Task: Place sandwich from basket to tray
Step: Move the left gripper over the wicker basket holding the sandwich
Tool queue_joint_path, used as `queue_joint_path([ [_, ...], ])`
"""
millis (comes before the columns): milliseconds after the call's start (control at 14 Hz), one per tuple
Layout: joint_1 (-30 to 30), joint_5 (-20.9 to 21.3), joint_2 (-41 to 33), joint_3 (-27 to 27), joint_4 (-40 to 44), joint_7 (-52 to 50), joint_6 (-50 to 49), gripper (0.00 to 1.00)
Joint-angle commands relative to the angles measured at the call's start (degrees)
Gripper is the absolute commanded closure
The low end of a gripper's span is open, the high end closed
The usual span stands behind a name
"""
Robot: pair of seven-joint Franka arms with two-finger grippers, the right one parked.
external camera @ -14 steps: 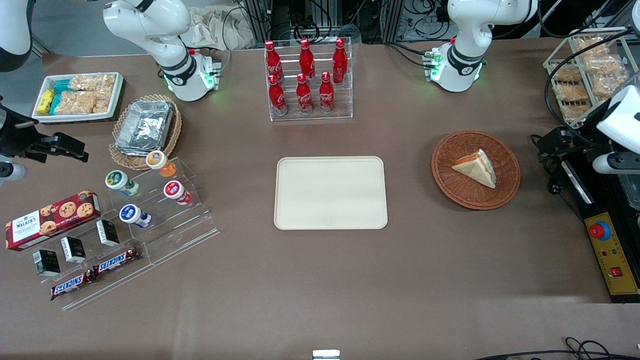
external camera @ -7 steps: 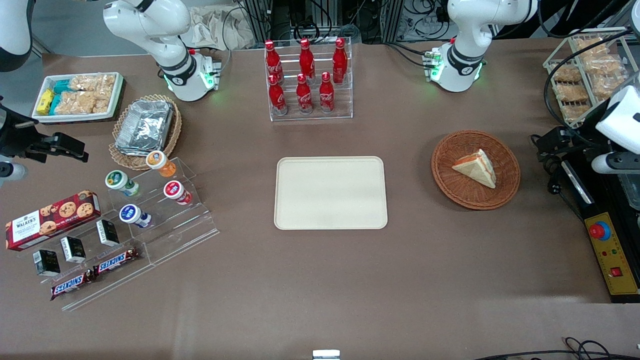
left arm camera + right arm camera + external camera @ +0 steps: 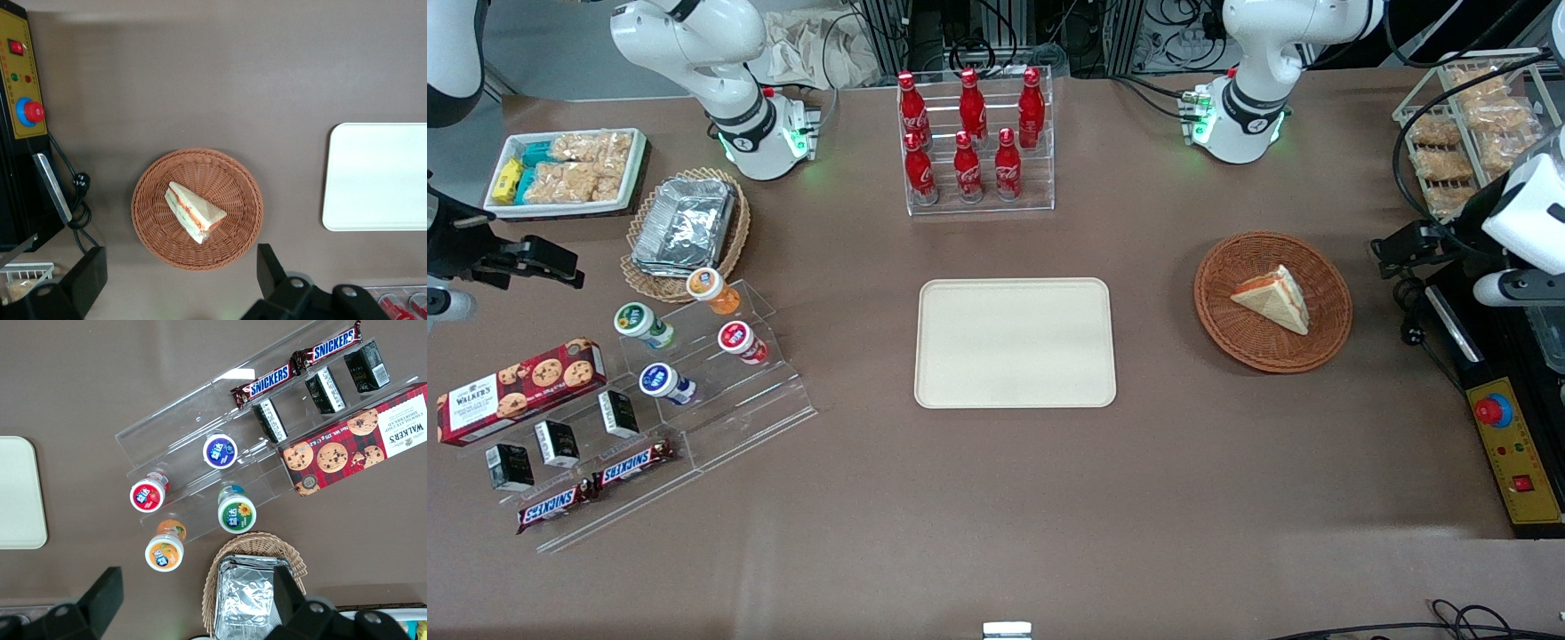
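The sandwich [image 3: 1272,298], a pale wedge with orange-red and green filling along its edge, lies in the round reddish-brown wicker basket [image 3: 1218,311]. In the left wrist view the sandwich [image 3: 193,211] rests near the middle of the basket [image 3: 150,227]. The cream tray [image 3: 1015,343] lies bare on the table beside the basket, toward the parked arm's end. My left gripper [image 3: 1403,244] hangs above the table's edge, beside the basket at the working arm's end. Its gripper [image 3: 179,277] is open, fingers [image 3: 268,267] wide apart with nothing between them.
A yellow control box [image 3: 1516,462] with a red button and cables sits near the gripper at the table's edge. A wire rack of snack bags [image 3: 1467,124] stands farther from the camera. A clear rack of red bottles [image 3: 974,142] stands past the tray.
My left gripper and wrist have shifted slightly away from the camera. The sandwich, basket and tray have not moved.
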Motion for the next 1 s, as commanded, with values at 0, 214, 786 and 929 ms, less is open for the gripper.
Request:
queue_joint_path([
  [0, -0.1, 0.0, -3.6, 0.0, -4.7, -3.1, 0.1, 0.00],
  [214, -0.1, 0.0, -9.6, -0.1, -14.5, -3.2, 4.9, 0.00],
  [786, 0.1, -0.2, -21.8, 0.0, -37.7, -3.5, 17.5, 0.00],
  [929, 0.3, -0.2, -22.9, 0.0, -41.1, -4.4, 19.9, 0.00],
])
